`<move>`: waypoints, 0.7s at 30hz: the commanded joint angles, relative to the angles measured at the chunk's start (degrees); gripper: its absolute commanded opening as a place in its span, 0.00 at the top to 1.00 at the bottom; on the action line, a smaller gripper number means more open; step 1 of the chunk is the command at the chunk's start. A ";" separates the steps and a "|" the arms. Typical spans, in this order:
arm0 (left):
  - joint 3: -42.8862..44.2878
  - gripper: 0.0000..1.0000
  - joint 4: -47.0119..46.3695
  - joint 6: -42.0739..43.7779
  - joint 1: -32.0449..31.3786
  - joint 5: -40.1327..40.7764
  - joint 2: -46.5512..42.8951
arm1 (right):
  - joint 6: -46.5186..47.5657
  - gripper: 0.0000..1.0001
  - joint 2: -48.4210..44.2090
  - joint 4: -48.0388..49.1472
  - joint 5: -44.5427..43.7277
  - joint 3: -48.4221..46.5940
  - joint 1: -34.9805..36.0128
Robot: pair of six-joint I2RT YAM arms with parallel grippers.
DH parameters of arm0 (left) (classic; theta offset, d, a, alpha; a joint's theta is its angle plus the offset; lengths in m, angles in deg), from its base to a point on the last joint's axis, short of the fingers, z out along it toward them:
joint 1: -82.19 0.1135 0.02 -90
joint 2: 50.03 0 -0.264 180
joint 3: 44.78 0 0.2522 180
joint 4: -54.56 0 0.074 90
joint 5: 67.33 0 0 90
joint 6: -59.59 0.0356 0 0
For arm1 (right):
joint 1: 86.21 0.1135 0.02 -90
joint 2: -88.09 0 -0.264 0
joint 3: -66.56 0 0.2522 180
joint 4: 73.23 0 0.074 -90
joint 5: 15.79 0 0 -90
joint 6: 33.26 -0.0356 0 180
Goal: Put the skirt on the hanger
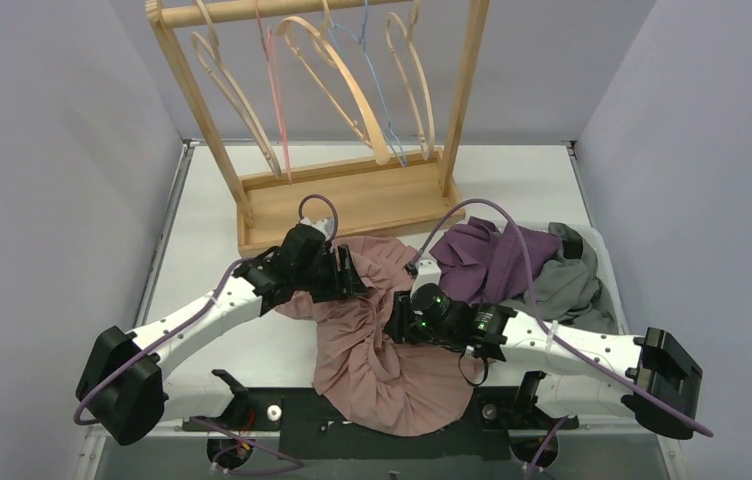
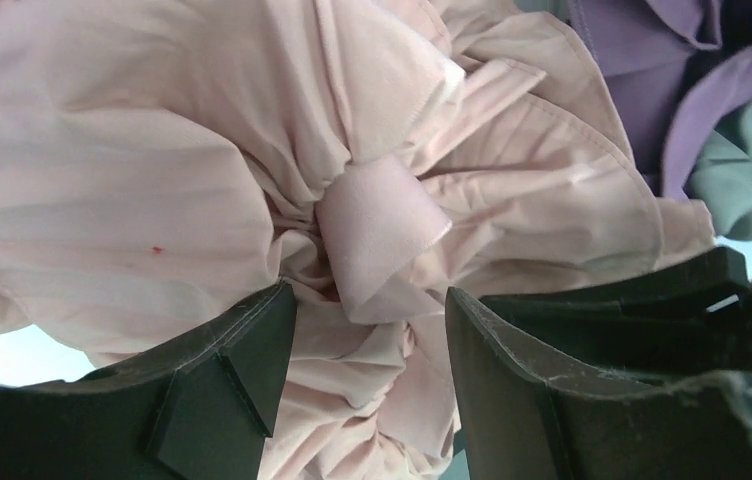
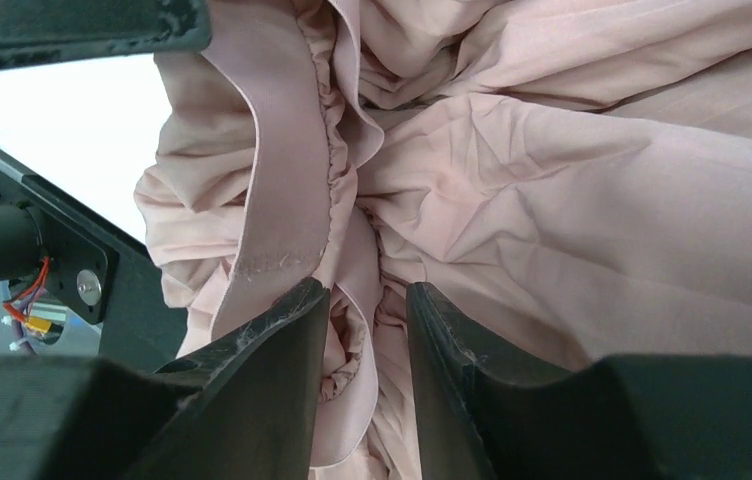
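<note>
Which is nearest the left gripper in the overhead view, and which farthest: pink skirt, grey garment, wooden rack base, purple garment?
1. pink skirt, bunched right at the left gripper.
2. wooden rack base, just behind the gripper.
3. purple garment, off to the right.
4. grey garment, farthest right, beyond the purple one.

Soft, even light falls from above, leaving only faint shadows on the white table [image 1: 522, 175], which glares pale at the far side and burns out completely in the right wrist view. Close up, the pink skirt [image 2: 152, 170] reads crisp, while the dark fingers [image 2: 232, 390] nearest the lens go soft.
</note>
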 commanded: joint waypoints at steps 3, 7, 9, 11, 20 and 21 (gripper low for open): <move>2.82 0.48 -5.22 -1.92 -0.10 4.63 3.33 | -0.38 0.63 0.50 4.33 1.32 0.07 0.45; 3.04 0.62 -3.23 -0.46 -0.03 6.93 3.76 | -1.13 0.62 1.93 2.43 1.48 -0.65 0.40; 2.88 0.67 -2.33 0.78 0.02 7.22 3.12 | -1.42 0.61 2.88 0.69 1.58 -0.84 0.44; 2.45 0.74 -1.64 1.85 0.05 6.98 2.09 | -1.29 0.58 3.98 -0.18 3.30 -0.93 0.39; 1.00 1.00 -1.02 3.35 1.83 4.87 -0.53 | 0.63 0.49 9.02 0.41 14.95 -1.72 3.50; 0.73 1.00 -1.24 3.33 2.26 4.35 -0.65 | 0.23 0.50 9.47 -0.13 14.82 -1.72 3.83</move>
